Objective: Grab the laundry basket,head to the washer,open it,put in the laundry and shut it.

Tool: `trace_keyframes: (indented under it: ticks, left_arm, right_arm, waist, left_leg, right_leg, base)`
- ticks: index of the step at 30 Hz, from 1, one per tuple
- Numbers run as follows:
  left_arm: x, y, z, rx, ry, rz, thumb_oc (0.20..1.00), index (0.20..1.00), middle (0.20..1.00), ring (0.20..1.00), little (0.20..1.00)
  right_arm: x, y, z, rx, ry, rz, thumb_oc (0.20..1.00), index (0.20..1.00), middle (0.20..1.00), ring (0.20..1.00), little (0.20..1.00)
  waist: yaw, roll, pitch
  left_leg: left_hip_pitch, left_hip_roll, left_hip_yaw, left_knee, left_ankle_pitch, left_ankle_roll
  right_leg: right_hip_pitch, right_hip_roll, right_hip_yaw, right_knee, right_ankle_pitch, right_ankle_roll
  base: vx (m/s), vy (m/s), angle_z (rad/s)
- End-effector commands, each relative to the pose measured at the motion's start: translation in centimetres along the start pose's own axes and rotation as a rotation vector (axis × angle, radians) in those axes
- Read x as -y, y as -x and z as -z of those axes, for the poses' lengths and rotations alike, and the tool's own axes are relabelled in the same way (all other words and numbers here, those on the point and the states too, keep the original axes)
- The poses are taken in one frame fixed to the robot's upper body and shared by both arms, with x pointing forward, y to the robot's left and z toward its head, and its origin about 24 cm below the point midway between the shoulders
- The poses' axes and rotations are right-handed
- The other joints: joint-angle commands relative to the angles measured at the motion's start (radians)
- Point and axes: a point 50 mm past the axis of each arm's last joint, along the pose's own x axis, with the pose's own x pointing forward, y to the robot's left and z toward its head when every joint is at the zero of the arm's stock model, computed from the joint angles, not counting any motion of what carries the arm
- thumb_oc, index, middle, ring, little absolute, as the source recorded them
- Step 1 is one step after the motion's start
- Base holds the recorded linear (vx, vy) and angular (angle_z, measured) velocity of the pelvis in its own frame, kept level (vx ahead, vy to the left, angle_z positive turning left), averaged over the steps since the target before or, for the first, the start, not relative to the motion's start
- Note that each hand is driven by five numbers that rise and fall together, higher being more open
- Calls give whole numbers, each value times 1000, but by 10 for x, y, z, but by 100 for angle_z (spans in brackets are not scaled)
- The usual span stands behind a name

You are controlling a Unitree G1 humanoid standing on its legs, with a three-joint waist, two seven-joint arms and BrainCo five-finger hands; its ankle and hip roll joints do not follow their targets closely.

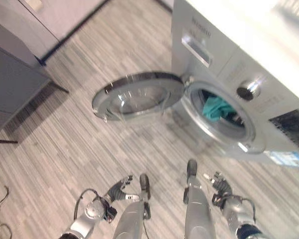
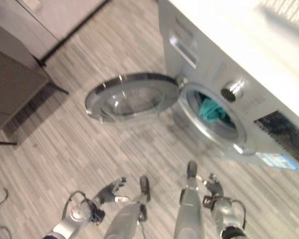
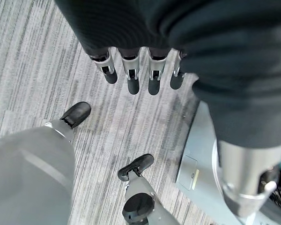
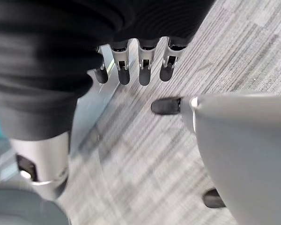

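The silver washer [image 1: 249, 55] stands at the right, its round glass door [image 1: 137, 95] swung wide open to the left. Teal laundry [image 1: 217, 108] lies inside the drum opening, also seen as teal cloth [image 2: 211, 110] in the right eye view. My left hand [image 1: 118, 189] hangs low at the bottom left with relaxed fingers [image 3: 131, 77], holding nothing. My right hand [image 1: 220, 186] hangs low at the bottom right, its fingers [image 4: 145, 70] straight and empty. Both hands are well short of the door.
A dark grey cabinet [image 1: 12, 84] on thin legs stands at the left. A pale wall with a dark skirting strip [image 1: 72, 30] runs along the back. Striped grey floor [image 1: 65, 144] lies open between me and the washer.
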Motion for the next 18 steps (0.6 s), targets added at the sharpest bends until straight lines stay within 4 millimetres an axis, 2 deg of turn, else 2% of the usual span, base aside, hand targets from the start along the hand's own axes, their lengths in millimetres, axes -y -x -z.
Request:
trace_keyframes:
  ticks: [1, 3, 7, 9, 10, 12, 13, 15, 18]
  left_arm:
    - [-5, 9, 15, -36, -53, -60, 1000, 1000, 1000, 1000, 1000]
    - [1, 5, 30, -112, -66, -91, 1000, 1000, 1000, 1000, 1000]
    - [10, -1, 57, -267, -109, -140, 1000, 1000, 1000, 1000, 1000]
    - [10, -1, 56, -265, -109, -141, 1000, 1000, 1000, 1000, 1000]
    - [15, -4, 71, -372, -149, -184, 1000, 1000, 1000, 1000, 1000]
    - [17, -4, 76, -410, -171, -186, 1000, 1000, 1000, 1000, 1000]
    - [19, 0, 87, -492, -179, -195, 1000, 1000, 1000, 1000, 1000]
    - [23, 7, 100, -579, -165, -199, 1000, 1000, 1000, 1000, 1000]
    - [22, 21, 117, -681, -106, -220, 1000, 1000, 1000, 1000, 1000]
  right_arm:
    - [5, 0, -3, -2, 112, -23, 1000, 1000, 1000, 1000, 1000]
    - [3, 3, 17, -85, 146, -20, 1000, 1000, 1000, 1000, 1000]
    - [4, 7, 42, -196, 336, 1, 1000, 1000, 1000, 1000, 1000]
    - [5, 7, 41, -195, 336, 2, 1000, 1000, 1000, 1000, 1000]
    - [5, 11, 56, -265, 529, -13, 1000, 1000, 1000, 1000, 1000]
    - [5, 13, 62, -295, 589, -25, 1000, 1000, 1000, 1000, 1000]
    - [8, 19, 74, -347, 682, -30, 1000, 1000, 1000, 1000, 1000]
    - [7, 24, 84, -385, 757, -48, 1000, 1000, 1000, 1000, 1000]
    - [7, 33, 100, -448, 700, -53, 1000, 1000, 1000, 1000, 1000]
  waist:
    - [6, -13, 20]
    - [15, -25, -7]
    - [36, -43, -45]
    - [35, -42, -42]
    - [53, -58, -77]
    - [55, -67, -86]
    - [61, -78, -114]
    - [67, -89, -136]
    - [70, -103, -168]
  left_leg:
    - [43, -37, -32, 107, -160, 17]
    - [126, -26, -40, 78, -151, 20]
    - [234, -9, -50, 33, -146, 19]
    - [238, -8, -50, 31, -146, 19]
    - [301, 2, -56, -1, -142, 16]
    - [324, 5, -60, -18, -135, 14]
    - [355, 12, -62, -43, -128, 11]
    - [397, 21, -59, -80, -118, 7]
    - [430, 27, -55, -110, -109, 3]
  right_leg:
    - [76, -1, -14, -43, 1, 7]
    - [157, 9, -25, -55, -15, 9]
    - [266, 28, -38, -86, -30, 15]
    - [270, 29, -39, -87, -30, 15]
    - [332, 38, -44, -110, -37, 19]
    - [355, 37, -46, -124, -34, 21]
    - [380, 44, -45, -138, -36, 23]
    - [415, 50, -41, -161, -37, 26]
    - [446, 52, -31, -181, -39, 27]
  base:
    - [-48, 18, 15]
    - [43, 19, 13]
    - [20, -1, 1]
    - [23, -17, -2]
    - [41, -44, 2]
    - [32, -40, 7]
    - [26, -31, 15]
    - [40, -39, 9]
    - [21, -22, -2]
